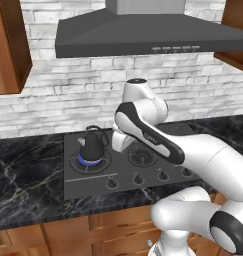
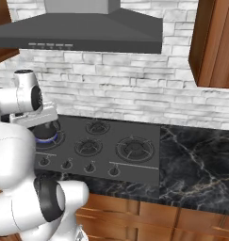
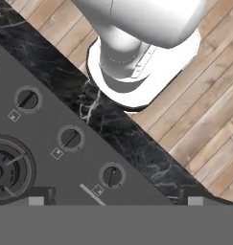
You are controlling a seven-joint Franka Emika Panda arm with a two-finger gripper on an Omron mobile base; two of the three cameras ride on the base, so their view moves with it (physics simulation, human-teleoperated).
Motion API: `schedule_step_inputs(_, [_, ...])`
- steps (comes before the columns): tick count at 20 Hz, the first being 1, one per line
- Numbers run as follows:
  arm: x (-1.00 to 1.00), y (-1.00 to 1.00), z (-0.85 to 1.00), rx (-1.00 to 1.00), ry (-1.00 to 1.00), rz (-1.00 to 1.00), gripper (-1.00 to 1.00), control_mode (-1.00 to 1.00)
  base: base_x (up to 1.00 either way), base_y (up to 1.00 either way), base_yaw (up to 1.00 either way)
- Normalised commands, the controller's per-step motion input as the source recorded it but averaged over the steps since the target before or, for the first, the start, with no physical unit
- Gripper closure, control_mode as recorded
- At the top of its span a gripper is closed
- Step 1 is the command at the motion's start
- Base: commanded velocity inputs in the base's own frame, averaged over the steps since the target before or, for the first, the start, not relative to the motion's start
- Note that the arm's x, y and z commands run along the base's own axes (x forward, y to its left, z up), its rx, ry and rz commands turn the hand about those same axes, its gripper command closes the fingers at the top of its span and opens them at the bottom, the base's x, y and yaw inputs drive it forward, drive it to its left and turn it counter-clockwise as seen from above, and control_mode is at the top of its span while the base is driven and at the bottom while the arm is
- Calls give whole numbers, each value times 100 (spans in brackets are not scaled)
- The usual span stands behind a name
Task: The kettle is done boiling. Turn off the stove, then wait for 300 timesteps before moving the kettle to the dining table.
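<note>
The dark dome-shaped kettle (image 1: 91,144) stands on the front left burner of the stove (image 1: 88,182), and a blue flame (image 1: 89,160) burns under it. Small black knobs (image 1: 111,182) run along the stove's front edge. My gripper (image 3: 115,201) hangs above the stove's front part, pointing down at three of the knobs (image 3: 71,138). It is open, its fingertips (image 3: 36,201) wide apart and empty. To the kettle's right, my hand (image 1: 121,141) hovers apart from it. The dining table is out of view.
A grey range hood (image 1: 148,35) hangs over the stove. Black marble counter (image 2: 196,155) flanks the stove in front of the white brick wall. Wooden wall cabinets (image 2: 212,42) hang at both sides. My base (image 3: 137,72) stands on the wooden floor by the counter edge.
</note>
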Motion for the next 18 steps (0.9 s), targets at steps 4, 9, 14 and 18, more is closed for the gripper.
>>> schedule_step_inputs(4, [0, 4, -54, -3, -1, 0, -100, -100, 0, 0, 0])
schedule_step_inputs(9, [0, 6, -52, 0, 0, -2, -100, -100, 0, 0, 0])
schedule_step_inputs(14, [0, 13, -46, 1, 0, -4, -100, -100, 0, 0, 0])
schedule_step_inputs(18, [0, 16, -34, 0, 0, -4, -100, -100, 0, 0, 0])
